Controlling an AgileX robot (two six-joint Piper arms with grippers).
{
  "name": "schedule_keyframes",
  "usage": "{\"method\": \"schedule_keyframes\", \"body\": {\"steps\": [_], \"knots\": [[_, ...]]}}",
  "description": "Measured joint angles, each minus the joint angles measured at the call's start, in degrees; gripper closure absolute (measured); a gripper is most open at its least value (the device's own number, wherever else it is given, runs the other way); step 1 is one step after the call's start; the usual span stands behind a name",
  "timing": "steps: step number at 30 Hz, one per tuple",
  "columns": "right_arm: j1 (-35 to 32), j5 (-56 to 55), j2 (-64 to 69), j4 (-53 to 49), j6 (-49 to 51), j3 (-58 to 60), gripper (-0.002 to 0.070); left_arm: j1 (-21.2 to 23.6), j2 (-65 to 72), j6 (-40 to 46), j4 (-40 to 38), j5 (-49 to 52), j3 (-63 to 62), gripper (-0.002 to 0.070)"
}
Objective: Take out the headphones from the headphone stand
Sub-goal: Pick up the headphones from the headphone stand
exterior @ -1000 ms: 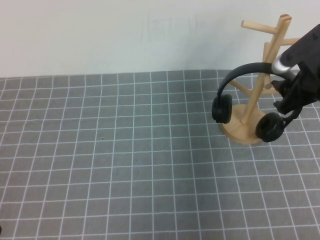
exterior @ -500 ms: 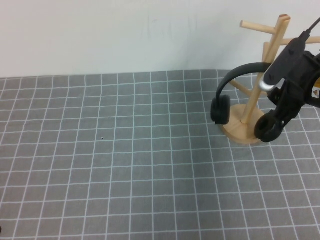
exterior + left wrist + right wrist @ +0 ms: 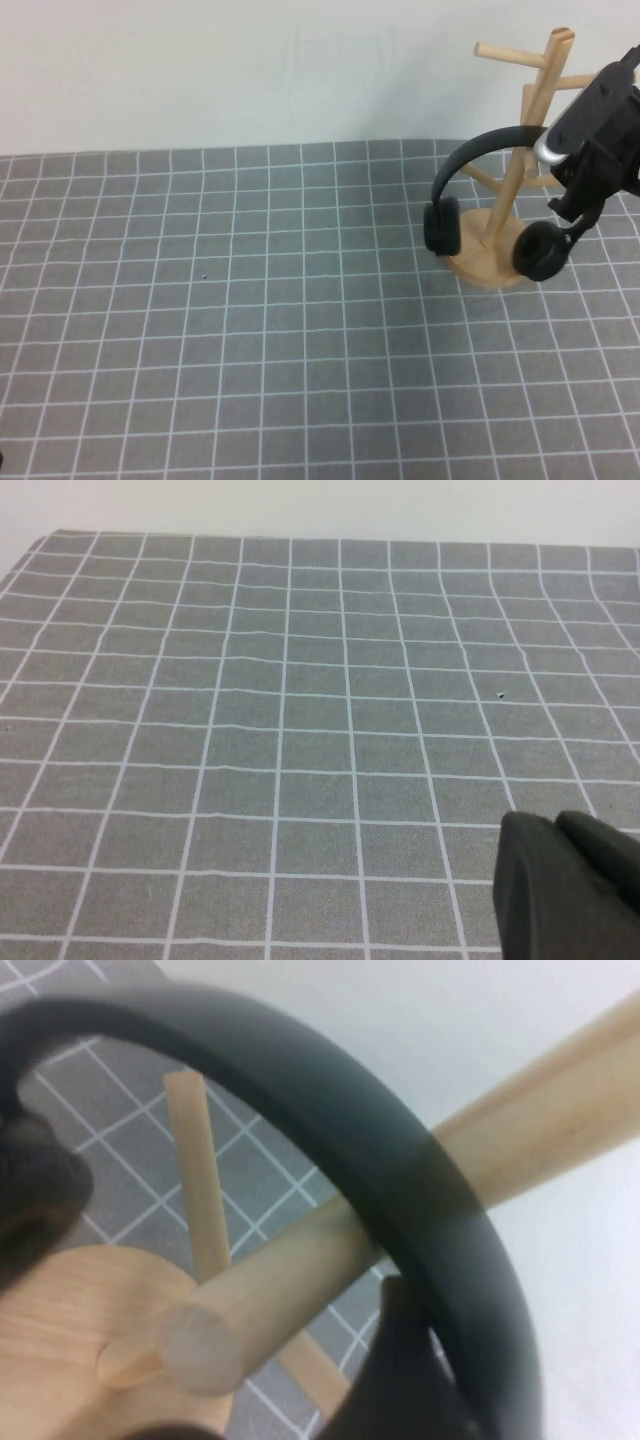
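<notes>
The black headphones (image 3: 480, 143) hang on the light wooden headphone stand (image 3: 517, 175) at the far right of the table, with one ear cup (image 3: 442, 226) left of the pole and the other (image 3: 541, 250) right of it. My right gripper (image 3: 572, 190) is shut on the right side of the headband. In the right wrist view the headband (image 3: 300, 1090) crosses over a wooden peg (image 3: 290, 1275) and lies against my finger (image 3: 400, 1380). My left gripper (image 3: 560, 880) is shut and empty, low over the mat, out of the high view.
The grey grid mat (image 3: 250, 300) covers the table and a white wall (image 3: 250, 70) rises behind it. The stand's round base (image 3: 478, 268) rests on the mat, with several pegs sticking out above the headband.
My right gripper dipped left and came back up to the right with the headband. The right ear cup rose slightly and the stand's top leaned a little left.
</notes>
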Motion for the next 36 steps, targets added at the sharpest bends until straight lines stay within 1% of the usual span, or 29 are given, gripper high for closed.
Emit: {"method": "schedule_keyframes", "body": {"steps": [3, 8, 10, 12, 17, 23, 25, 28, 33, 36], "knots": [[0.00, -1.06, 1.39, 0.00, -1.13, -0.02, 0.0273, 0.00, 0.00, 0.00, 0.00, 0.00, 0.00, 0.0678], [0.00, -1.53, 3.55, 0.03, -2.09, -0.02, 0.0289, 0.00, 0.00, 0.00, 0.00, 0.00, 0.00, 0.0678], [0.00, -2.12, 3.76, 0.03, -2.22, -0.02, 0.0306, 0.00, 0.00, 0.00, 0.00, 0.00, 0.00, 0.0678], [0.00, -3.06, 3.76, 0.03, -2.22, -0.02, 0.0346, 0.00, 0.00, 0.00, 0.00, 0.00, 0.00, 0.0678], [0.00, -4.15, 3.76, 0.03, -2.24, -0.02, 0.0485, 0.00, 0.00, 0.00, 0.00, 0.00, 0.00, 0.0678], [0.00, -3.89, 3.79, 0.03, -2.49, -0.02, 0.0619, 0.00, 0.00, 0.00, 0.00, 0.00, 0.00, 0.0678], [0.00, -3.03, 3.60, 0.30, -2.49, -0.02, 0.0633, 0.00, 0.00, 0.00, 0.00, 0.00, 0.00, 0.0678], [0.00, -0.10, 2.03, 1.31, -2.58, -0.02, 0.0634, 0.00, 0.00, 0.00, 0.00, 0.00, 0.00, 0.0678], [0.00, 6.60, -3.29, 4.66, -2.49, -0.02, 0.0634, 0.00, 0.00, 0.00, 0.00, 0.00, 0.00, 0.0678], [0.43, 12.73, -8.02, 6.22, -2.00, -0.02, 0.0634, 0.00, 0.00, 0.00, 0.00, 0.00, 0.00, 0.0678]]}}
